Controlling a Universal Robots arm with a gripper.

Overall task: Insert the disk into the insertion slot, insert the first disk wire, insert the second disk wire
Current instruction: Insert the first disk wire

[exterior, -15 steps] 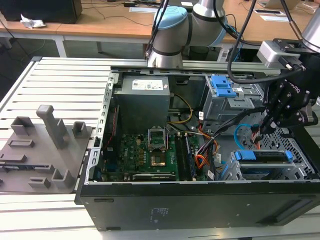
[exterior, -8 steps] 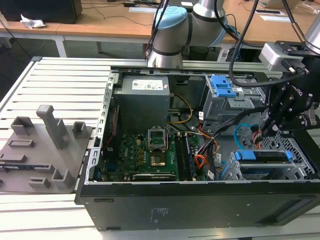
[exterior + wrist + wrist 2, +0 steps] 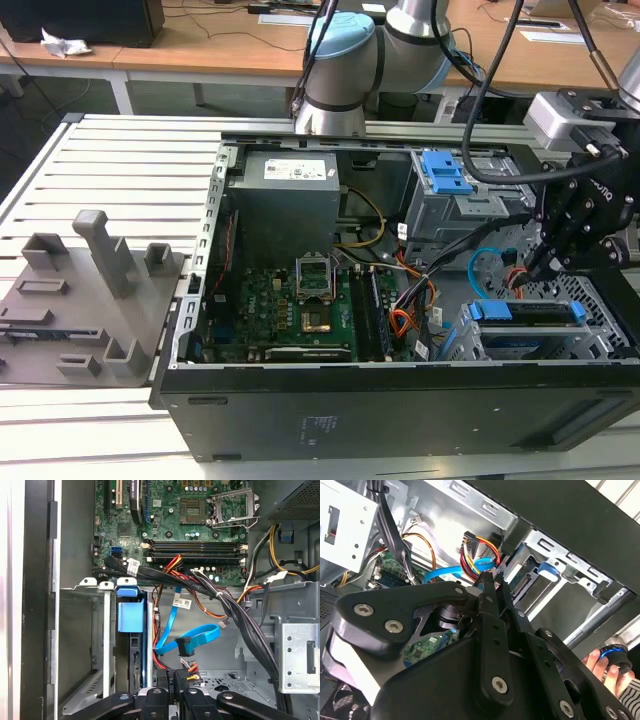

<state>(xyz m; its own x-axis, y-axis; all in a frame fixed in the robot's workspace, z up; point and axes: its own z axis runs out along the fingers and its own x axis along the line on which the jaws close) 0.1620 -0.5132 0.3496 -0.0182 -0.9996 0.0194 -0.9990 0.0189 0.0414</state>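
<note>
Exterior view: disk (image 3: 530, 314) in insertion slot (image 3: 603, 318), mostly hidden; gripper (image 3: 537, 268) near.

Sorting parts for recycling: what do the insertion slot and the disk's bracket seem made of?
The insertion slot: likely bare sheet metal, silver and perforated. The disk's bracket: probably moulded plastic, uniformly bright blue, matte.

The disk (image 3: 131, 617) wears a smooth, bright blue plastic bracket (image 3: 525, 311) and sits in the slot (image 3: 603, 318) of bare, perforated sheet metal at the exterior view's lower right. The blue wire (image 3: 200, 635) is flat, glossy plastic. The gripper (image 3: 172, 691), matt black with shiny screw heads, pinches a dull black plastic plug (image 3: 170, 677). The case (image 3: 400, 410) is matt black metal on a ribbed grey metal table (image 3: 130, 160).
</note>
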